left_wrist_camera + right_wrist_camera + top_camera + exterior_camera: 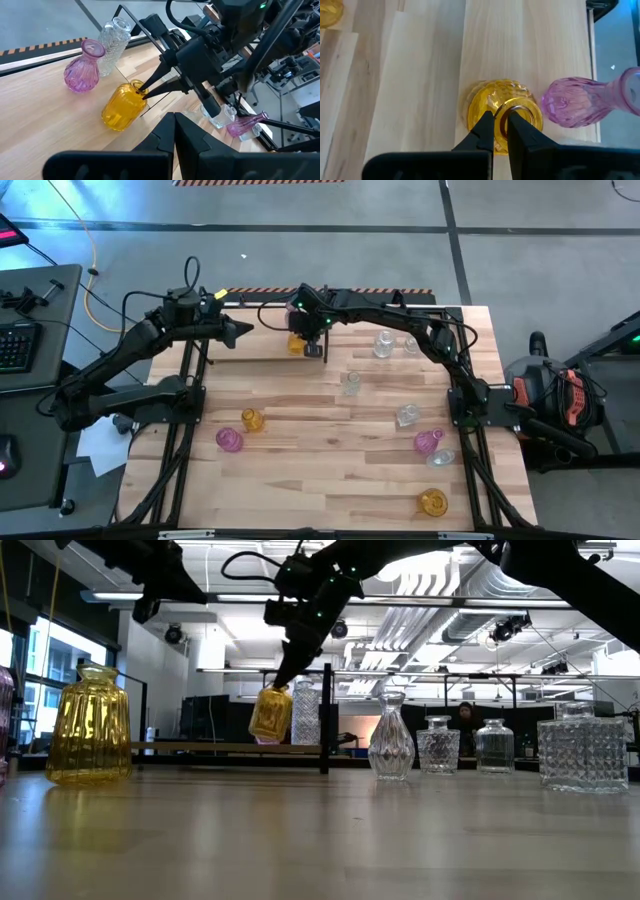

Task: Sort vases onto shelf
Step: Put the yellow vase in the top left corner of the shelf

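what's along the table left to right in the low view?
Large amber vase → amber vase hanging tilted from the right pincer, which grips its rim → black shelf divider → clear bulbous vase → clear squat vase → clear vase → large clear cut-glass vase.

You can't tell whether the yellow vase touches the shelf. The pink vase runs off the right wrist view's edge. In the high view, the right arm partly hides both.
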### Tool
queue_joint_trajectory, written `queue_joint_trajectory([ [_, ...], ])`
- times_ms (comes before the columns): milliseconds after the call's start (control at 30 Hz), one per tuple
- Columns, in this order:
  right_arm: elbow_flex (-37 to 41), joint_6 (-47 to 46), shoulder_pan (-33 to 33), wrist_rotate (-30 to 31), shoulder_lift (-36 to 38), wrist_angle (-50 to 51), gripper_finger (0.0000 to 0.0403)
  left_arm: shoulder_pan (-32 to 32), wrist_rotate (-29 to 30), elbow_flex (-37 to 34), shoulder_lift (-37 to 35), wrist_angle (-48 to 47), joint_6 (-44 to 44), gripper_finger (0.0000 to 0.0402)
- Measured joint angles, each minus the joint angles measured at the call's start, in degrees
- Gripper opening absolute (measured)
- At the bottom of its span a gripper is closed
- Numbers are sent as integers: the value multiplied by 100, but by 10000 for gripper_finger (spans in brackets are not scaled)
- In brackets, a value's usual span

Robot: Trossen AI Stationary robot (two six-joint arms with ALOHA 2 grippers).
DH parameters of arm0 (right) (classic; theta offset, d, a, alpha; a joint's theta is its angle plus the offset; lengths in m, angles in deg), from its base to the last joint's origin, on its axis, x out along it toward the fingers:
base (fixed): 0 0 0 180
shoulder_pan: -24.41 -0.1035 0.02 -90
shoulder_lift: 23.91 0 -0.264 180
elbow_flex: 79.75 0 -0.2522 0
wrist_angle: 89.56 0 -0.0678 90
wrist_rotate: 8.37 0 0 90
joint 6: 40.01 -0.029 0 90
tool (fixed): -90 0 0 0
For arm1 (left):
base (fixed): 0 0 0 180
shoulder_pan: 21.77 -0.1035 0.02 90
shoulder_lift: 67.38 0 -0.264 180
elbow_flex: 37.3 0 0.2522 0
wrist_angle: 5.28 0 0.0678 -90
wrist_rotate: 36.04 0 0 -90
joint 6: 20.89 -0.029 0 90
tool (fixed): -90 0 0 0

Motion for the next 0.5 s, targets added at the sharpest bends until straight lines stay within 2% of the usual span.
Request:
queue_joint_trajectory([
  [267, 0, 43, 0, -13, 0, -10, 33, 0, 8, 0, 0, 0, -1, 0],
  [500, 0, 196, -7, -120, 0, -22, 41, 0, 8, 0, 0, 0, -5, 0],
])
